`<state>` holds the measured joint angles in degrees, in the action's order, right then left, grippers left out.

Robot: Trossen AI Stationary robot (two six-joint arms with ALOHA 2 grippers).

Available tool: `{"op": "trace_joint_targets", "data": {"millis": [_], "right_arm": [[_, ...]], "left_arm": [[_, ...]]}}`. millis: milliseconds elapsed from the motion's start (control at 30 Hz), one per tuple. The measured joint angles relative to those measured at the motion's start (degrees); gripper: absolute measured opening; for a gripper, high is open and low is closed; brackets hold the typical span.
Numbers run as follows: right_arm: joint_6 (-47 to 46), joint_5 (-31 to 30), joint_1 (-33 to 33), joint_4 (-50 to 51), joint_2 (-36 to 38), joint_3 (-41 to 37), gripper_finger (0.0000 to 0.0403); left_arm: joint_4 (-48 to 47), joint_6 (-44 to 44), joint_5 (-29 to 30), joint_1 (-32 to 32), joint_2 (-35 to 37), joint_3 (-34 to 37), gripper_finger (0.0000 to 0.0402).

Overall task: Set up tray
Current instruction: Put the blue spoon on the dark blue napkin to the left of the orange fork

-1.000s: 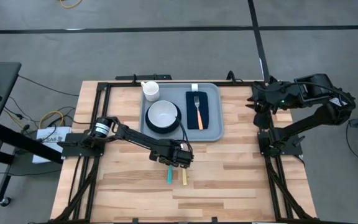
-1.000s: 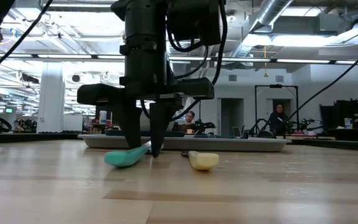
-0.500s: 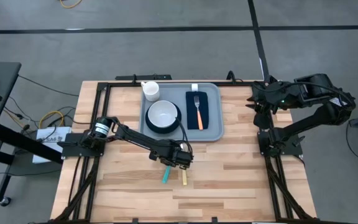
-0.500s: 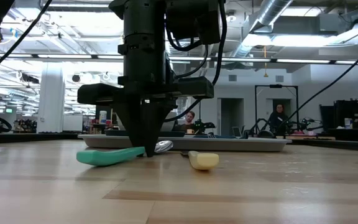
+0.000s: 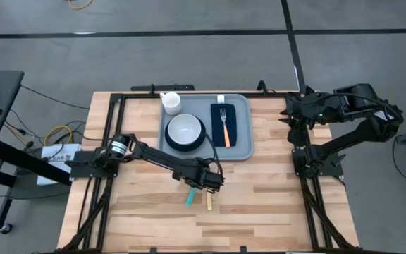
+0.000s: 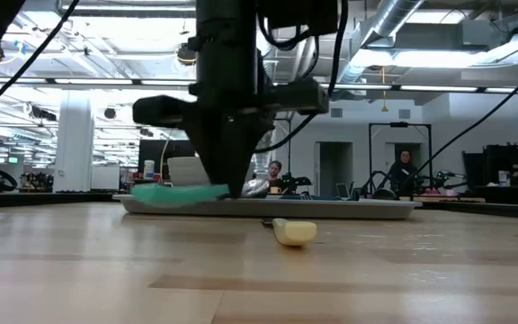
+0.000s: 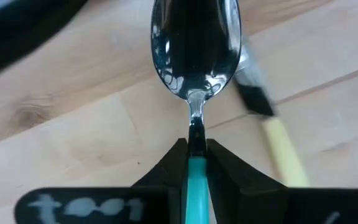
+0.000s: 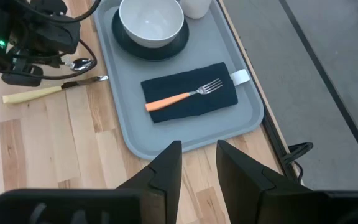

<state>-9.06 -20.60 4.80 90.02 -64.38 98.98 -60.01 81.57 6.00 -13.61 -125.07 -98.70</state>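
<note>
The left claw (image 5: 204, 185) is closed tightly on the teal handle of a spoon (image 7: 196, 56) and holds it lifted above the wooden surface (image 5: 273, 197), with a yellow-handled knife (image 6: 293, 232) lying on the wood just beside it. The tray (image 5: 243, 152) lies near this claw, on its far side, and carries a white bowl (image 5: 185, 129) on a dark plate, a white cup (image 5: 170, 103) and an orange-handled fork (image 5: 223, 124) on a dark napkin (image 5: 235, 127). The right claw (image 8: 197, 163) waits raised above the surface edge, the tray well apart in front of it, its fingers a little apart and holding nothing.
</note>
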Motion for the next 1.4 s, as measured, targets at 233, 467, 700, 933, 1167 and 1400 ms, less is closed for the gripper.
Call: {"op": "trace_joint_targets", "data": {"millis": [233,467,700,933,1167,1400], "right_arm": [[0.0,0.0,0.0,0.0,0.0,0.0,0.0093],[1.8,-0.3,0.0,0.0,0.0,0.0,0.0093],[2.0,-0.4,0.0,0.0,1.7,0.0,0.0093],[1.9,-0.4,0.0,0.0,3.8,0.0,0.0093],[1.6,-0.4,0.0,0.0,4.9,0.0,0.0093],[1.6,-0.4,0.0,0.0,4.8,0.0,0.0093]], "left_arm": [[-3.4,-1.9,0.4,0.2,0.0,-6.3,0.0018],[-3.5,-4.6,-0.7,3.8,0.1,-11.7,0.0025],[-3.5,-8.7,-2.7,11.3,0.1,-14.8,0.0022],[1.9,-10.9,-4.2,19.1,0.2,-16.0,0.0024],[7.5,-12.0,-5.5,24.4,0.2,-16.0,0.002],[7.6,-12.0,-5.6,28.0,-0.5,-16.1,0.0021]]}}
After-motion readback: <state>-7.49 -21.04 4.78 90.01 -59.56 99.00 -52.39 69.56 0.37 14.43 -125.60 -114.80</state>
